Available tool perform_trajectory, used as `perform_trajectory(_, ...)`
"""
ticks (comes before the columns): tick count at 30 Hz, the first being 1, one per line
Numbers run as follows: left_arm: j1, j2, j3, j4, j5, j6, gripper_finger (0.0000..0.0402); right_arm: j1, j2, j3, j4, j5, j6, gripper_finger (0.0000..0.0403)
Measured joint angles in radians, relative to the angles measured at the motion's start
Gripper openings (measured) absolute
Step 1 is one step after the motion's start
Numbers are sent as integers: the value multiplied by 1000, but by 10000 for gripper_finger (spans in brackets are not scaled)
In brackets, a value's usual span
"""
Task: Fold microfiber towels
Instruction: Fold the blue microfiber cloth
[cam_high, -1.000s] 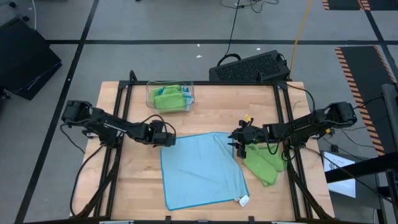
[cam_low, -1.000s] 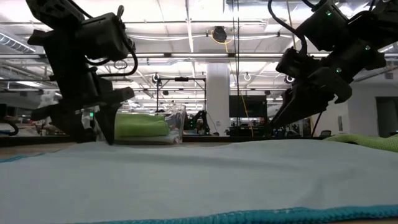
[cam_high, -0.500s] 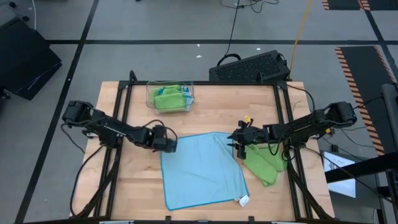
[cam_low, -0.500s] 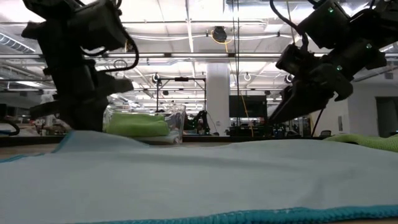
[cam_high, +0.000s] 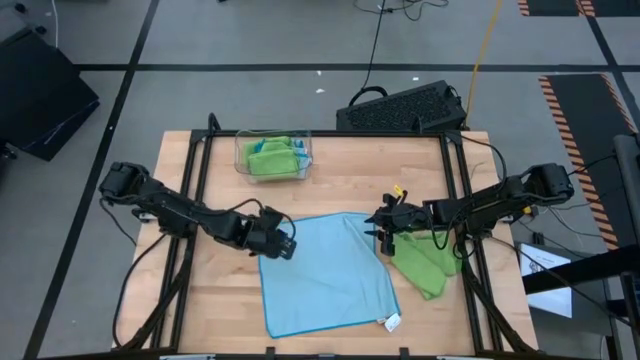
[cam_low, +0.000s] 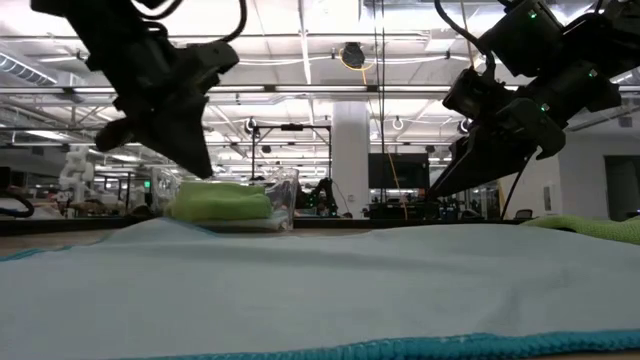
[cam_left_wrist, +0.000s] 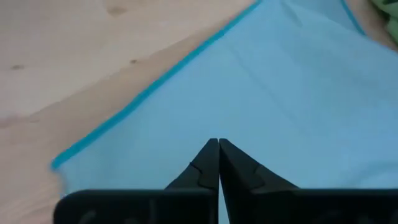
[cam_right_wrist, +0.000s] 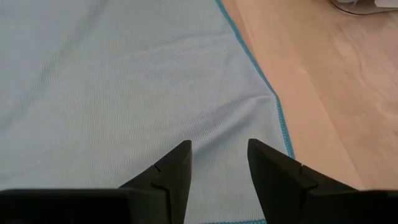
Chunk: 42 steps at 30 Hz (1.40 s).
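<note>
Wooden counter (cam_high: 210, 300), pale planks in a dark metal frame, grey floor around; open workshop with ceiling lights behind.

Landmark: large light-blue square microfiber towel (cam_high: 325, 272), spread flat mid-counter, darker stitched border, small white tag (cam_high: 392, 322) at its near right corner.

Change: a second ago the left gripper (cam_high: 281, 243) hung wide open at the towel's far left corner; it has since risen and moved inward, closing above the towel, fingers (cam_left_wrist: 214, 163) pressed together with blue cloth running under the tips. The corner now lies free, and the low view shows the gripper clear of it. Judgement: grasp for the first fold is still to be made; lifting comes after.

Right gripper (cam_high: 384, 228) has not moved: at the towel's far right corner, fingers (cam_right_wrist: 177, 171) partly apart, nothing between them.

Crumpled lime-green microfiber towel (cam_high: 424, 260) lies just right of the blue towel.

Clear plastic tray (cam_high: 240, 155) beyond the towel's far edge holds folded green cloth.

Textures: fine waffle weave, soft, thin, slack.
</note>
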Motion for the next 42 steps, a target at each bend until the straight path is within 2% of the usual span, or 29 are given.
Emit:
perform_trajectory(4, -33, 0, 4, -172, -64, -148, 18, 0, 0, 0, 0, 0, 0, 148)
perform_trajectory(9, -75, 16, -3, -326, -45, -355, 19, 0, 0, 0, -6, 0, 0, 148)
perform_trajectory(13, -80, 14, -50, -296, -52, -437, 19, 0, 0, 0, -7, 0, 0, 148)
perform_trajectory(16, -80, 14, -87, -207, -41, -426, 24, 0, 0, 0, -8, 0, 0, 148)
perform_trajectory(19, -80, 14, -110, -184, -33, -450, 54, 0, 0, -7, 2, 0, 0, 148)
perform_trajectory(26, -82, 14, -136, -127, 35, -519, 186, 0, 0, -30, 14, 1, 0, 148)
perform_trajectory(30, -85, 14, -137, -124, 46, -553, 236, 0, 0, -31, 16, 1, 0, 148)
perform_trajectory(33, -85, 14, -137, -134, 55, -576, 252, 0, 0, -31, 16, 1, 0, 148)
perform_trajectory(38, -85, 14, -137, -139, 77, -592, 255, 0, 0, -31, 16, 2, 0, 148)
perform_trajectory(42, -85, 14, -138, -116, 1, -571, 255, 0, 0, -31, 16, 2, -3, 148)
